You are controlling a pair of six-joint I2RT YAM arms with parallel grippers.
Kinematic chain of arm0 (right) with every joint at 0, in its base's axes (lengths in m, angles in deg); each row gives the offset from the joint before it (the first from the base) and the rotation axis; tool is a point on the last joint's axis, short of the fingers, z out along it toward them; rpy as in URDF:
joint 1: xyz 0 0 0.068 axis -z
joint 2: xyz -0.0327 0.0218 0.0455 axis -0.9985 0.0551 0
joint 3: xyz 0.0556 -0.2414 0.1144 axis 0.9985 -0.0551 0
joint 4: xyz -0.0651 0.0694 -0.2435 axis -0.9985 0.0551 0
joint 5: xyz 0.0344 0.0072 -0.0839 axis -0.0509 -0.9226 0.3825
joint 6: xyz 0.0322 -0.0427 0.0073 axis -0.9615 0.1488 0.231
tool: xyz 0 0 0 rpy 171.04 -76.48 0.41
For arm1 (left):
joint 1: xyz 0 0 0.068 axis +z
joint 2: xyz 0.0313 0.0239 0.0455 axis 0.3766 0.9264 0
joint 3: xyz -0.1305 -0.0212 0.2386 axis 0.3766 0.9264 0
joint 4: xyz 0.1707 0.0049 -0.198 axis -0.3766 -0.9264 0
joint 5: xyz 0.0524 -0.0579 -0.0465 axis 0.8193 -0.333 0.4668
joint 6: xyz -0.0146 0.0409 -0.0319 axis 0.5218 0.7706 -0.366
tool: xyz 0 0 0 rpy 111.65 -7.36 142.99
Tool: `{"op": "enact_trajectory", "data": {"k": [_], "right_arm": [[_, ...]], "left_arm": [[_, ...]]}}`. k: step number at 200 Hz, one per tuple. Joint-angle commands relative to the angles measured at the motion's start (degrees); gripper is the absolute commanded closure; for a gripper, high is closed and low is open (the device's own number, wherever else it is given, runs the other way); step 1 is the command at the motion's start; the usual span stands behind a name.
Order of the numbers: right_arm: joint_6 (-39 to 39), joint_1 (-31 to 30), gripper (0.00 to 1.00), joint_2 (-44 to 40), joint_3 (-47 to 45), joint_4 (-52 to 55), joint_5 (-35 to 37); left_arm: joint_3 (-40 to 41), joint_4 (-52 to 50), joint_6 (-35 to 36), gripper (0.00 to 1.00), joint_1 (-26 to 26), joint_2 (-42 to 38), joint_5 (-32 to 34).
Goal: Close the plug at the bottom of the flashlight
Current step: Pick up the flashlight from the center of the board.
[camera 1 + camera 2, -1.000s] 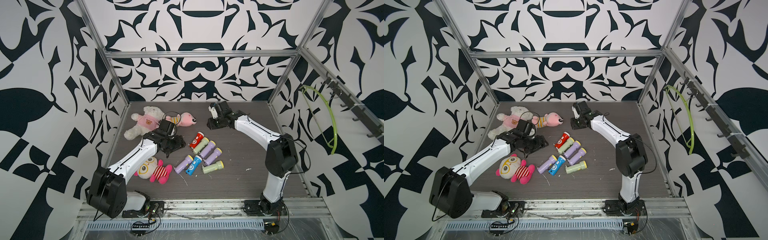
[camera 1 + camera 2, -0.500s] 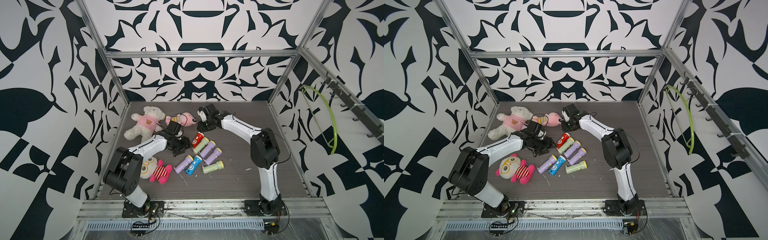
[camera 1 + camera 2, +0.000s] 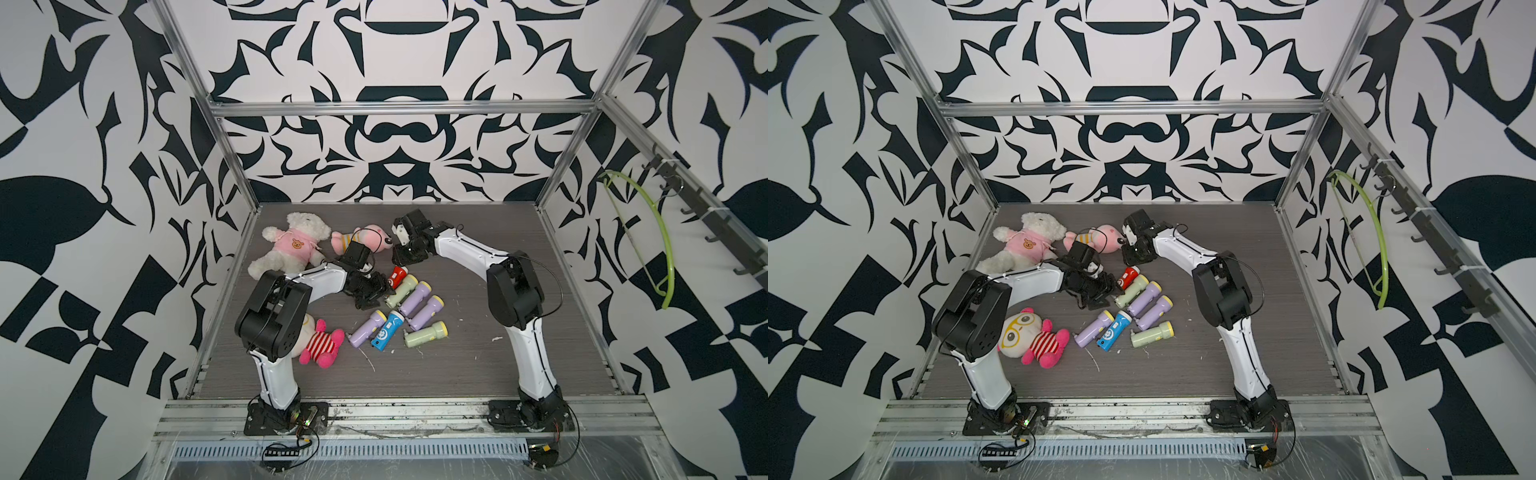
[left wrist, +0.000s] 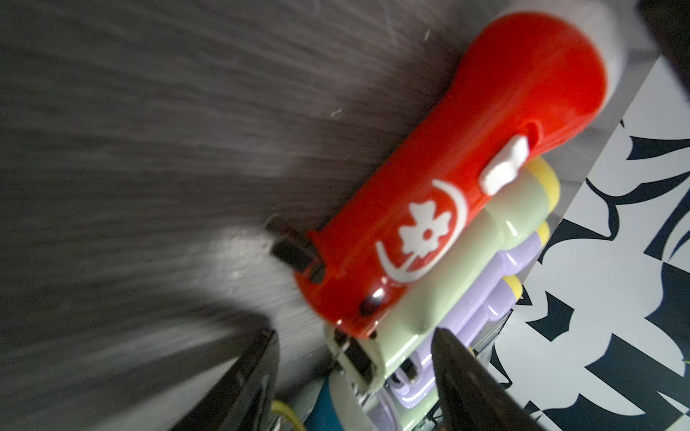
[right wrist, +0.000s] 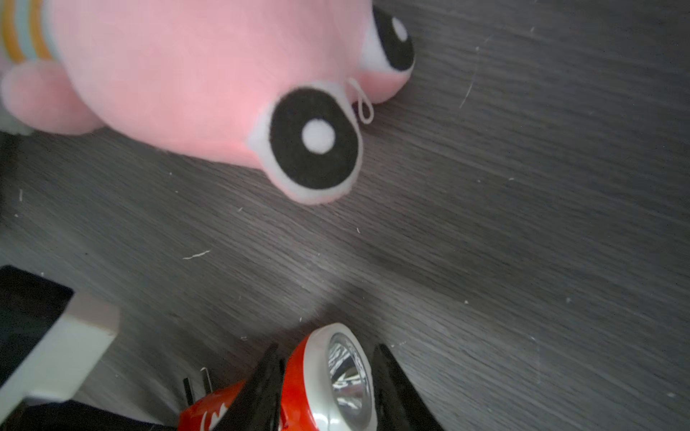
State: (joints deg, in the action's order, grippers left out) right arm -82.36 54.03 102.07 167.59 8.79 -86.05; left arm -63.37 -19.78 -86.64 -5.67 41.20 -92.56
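task thing: red flashlight, lying on its side on the desk, at the far end of a row of flashlights, touching a pale green flashlight.
plug: the black plug stands folded out from the red flashlight's base with its prongs showing; not yet closed.
left tool: jaws wide, nothing held, at the base end just beside the plug.
right tool: fingers on either side of the lens head; cannot tell whether they pinch it or only straddle it.
handling: looks like light, hard, smooth plastic; the round body would likely roll or skid on the desk if pushed unheld.
where to hold: across the wide head, where the flare should resist slipping, leaving the base free.
plug hinge: small, probably stiff before it snaps home; press on the plug's back, not the thin prongs.
risk: a push may shove the neighbouring flashlights along.
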Motion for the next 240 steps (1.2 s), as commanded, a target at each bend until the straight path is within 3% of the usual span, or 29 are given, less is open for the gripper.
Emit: {"op": "enact_trajectory", "data": {"k": [1,32,94,176,240], "right_arm": [[0.52,0.03,0.57,-0.77,2.54,-0.18,-1.60],[0.80,0.09,0.56,-0.13,2.33,0.07,-1.79],[1.82,0.87,0.56,-2.81,-2.95,-0.09,0.39],[2.30,2.83,0.56,-9.96,-12.67,0.47,6.59],[0.47,6.49,0.52,-13.81,-17.88,0.77,6.66]], "left_arm": [[-3.09,0.95,-0.20,0.30,-0.24,2.17,-1.45],[-5.67,0.33,0.37,0.22,-0.24,4.91,-1.30],[-10.60,-1.65,1.14,0.23,-0.14,9.19,-1.39],[-24.72,-3.83,1.25,0.23,-0.23,15.91,-3.82],[-35.39,-4.43,0.46,0.23,-0.24,20.93,-5.77]]}}
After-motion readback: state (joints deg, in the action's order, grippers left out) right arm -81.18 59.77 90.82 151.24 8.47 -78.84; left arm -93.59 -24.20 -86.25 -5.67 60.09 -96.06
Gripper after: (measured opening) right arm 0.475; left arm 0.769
